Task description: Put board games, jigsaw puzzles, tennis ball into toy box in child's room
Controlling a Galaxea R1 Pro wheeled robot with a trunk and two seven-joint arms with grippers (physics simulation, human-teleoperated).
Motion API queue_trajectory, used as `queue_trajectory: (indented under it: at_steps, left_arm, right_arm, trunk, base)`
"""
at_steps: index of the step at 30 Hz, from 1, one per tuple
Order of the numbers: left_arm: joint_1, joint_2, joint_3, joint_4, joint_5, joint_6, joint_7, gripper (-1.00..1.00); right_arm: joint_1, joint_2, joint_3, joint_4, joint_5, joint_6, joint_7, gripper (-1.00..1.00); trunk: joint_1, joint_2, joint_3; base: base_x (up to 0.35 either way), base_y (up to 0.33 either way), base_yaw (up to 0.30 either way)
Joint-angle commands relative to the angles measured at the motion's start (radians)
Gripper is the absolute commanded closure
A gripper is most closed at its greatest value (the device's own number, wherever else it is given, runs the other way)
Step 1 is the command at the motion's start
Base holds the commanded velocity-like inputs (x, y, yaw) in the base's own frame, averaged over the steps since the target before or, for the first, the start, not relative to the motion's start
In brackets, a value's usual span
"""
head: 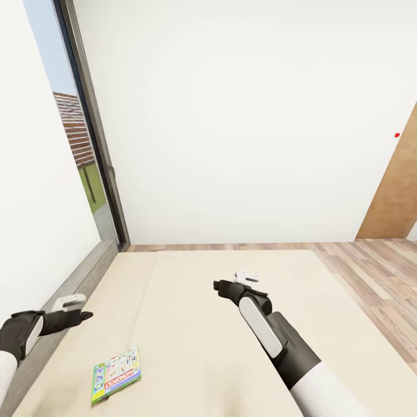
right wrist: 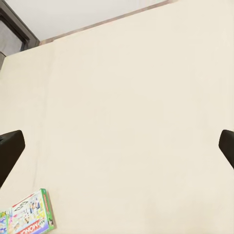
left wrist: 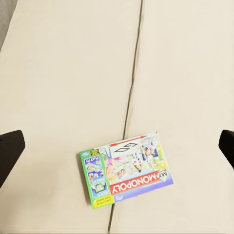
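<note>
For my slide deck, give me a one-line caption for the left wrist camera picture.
Left gripper open above a Monopoly board game lying flat on the beige bed.

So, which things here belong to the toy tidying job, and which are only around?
For the job:
- flat green-edged Monopoly board game box
- low bed with beige mattress

Only around:
- tall dark-framed window
- brown wooden door
- wood-plank floor

White forearms, black wrist housings with white panels, seemingly dark-fingered right pincer (head: 219, 285).
</note>
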Motion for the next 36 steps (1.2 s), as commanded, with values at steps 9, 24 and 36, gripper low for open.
queue_trajectory:
  at_steps: [9, 24, 36]
  left_arm:
    - [-0.001, -0.001, 0.008, 0.024, -0.011, 0.011, -0.013, -1.0]
    - [-0.002, 0.006, 0.01, 0.027, -0.007, 0.035, -0.016, -1.0]
    - [-0.002, 0.003, 0.008, 0.027, -0.008, 0.035, -0.014, -1.0]
  right_arm:
    - [-0.001, 0.001, 0.003, -0.004, -0.009, 0.001, -0.009, -1.0]
    - [0.006, 0.001, 0.024, -0.077, -0.01, 0.004, -0.011, -1.0]
    - [0.04, 0.0, 0.034, -0.119, -0.009, 0.001, -0.011, -1.0]
  trunk:
    - [0.001, -0.002, -0.002]
    - [0.001, -0.002, -0.002]
    - [0.001, -0.002, -0.002]
  base:
    - [0.0, 0.0, 0.0]
    - [0.0, 0.0, 0.0]
    - [0.0, 0.0, 0.0]
